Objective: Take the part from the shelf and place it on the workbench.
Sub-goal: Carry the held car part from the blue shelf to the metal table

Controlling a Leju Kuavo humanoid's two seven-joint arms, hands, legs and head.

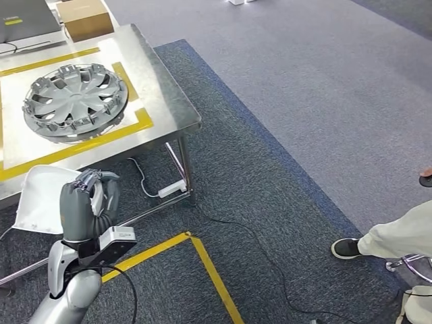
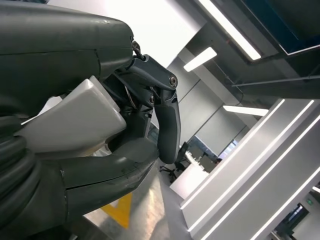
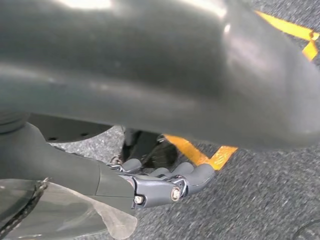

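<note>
Grey carpet with yellow floor tape [image 1: 204,260] is seen around a steel workbench [image 1: 171,101] at ten o'clock in the head view. The part, a white piece, is still in the left hand, so placement is judged not done; a silver hubcap [image 1: 75,101] lies flat on the workbench inside a yellow-taped square. It is judged light, stiff plastic, somewhat brittle at its rim clips; the rim is the best hold. The left hand [image 1: 89,202] is raised at seven o'clock, fingers curled around the white piece. The right hand [image 3: 166,182] hangs over the carpet, fingers bent, apparently empty.
</note>
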